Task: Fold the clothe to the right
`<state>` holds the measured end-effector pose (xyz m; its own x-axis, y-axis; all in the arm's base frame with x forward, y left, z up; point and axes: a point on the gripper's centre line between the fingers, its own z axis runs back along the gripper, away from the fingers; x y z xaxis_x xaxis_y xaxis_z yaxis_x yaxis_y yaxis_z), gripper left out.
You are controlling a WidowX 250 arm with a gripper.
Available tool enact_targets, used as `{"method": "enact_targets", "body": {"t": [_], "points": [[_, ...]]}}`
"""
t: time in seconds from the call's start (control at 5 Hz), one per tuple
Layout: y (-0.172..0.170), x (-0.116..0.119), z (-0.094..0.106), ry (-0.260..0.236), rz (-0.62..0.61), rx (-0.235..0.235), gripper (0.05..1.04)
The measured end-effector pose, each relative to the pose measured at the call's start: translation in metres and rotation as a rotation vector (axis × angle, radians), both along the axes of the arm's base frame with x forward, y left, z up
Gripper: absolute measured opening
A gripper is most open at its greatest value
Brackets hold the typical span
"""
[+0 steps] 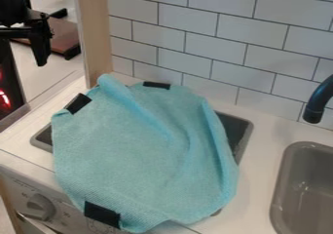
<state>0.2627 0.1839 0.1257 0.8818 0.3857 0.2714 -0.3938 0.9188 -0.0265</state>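
Your black gripper (40, 45): upper left of the camera view, apart from the cloth; whether its jaws are open or closed, you cannot tell. Your turquoise woven cloth (130, 155): one, spread over a dark grey recessed basin (235, 126) in the pale bench (257, 174), its near edge hanging over the front; a raised ridge runs diagonally from the far left corner toward the middle, with further creases along the right. Black patches at its edges: three, at the left (79, 103), far side (157, 85) and near side (102, 214). Right of the cloth: grey sink (309, 199), dark curved faucet (317, 101). Below left: round grey knob (40, 206). Behind: white tiled wall (253, 33).
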Motion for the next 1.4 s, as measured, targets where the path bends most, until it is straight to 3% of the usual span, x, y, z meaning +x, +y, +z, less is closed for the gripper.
{"method": "enact_targets", "body": {"t": [0.2,0.6,1.2,1.4], "points": [[-0.001,-0.002,-0.01,0.026,0.009,-0.02,0.999],[0.009,0.006,-0.049,0.088,0.138,0.001,0.999],[-0.015,0.016,-0.079,0.103,-0.019,-0.04,0.999],[-0.02,0.018,-0.099,0.133,-0.046,-0.062,0.999]]}}
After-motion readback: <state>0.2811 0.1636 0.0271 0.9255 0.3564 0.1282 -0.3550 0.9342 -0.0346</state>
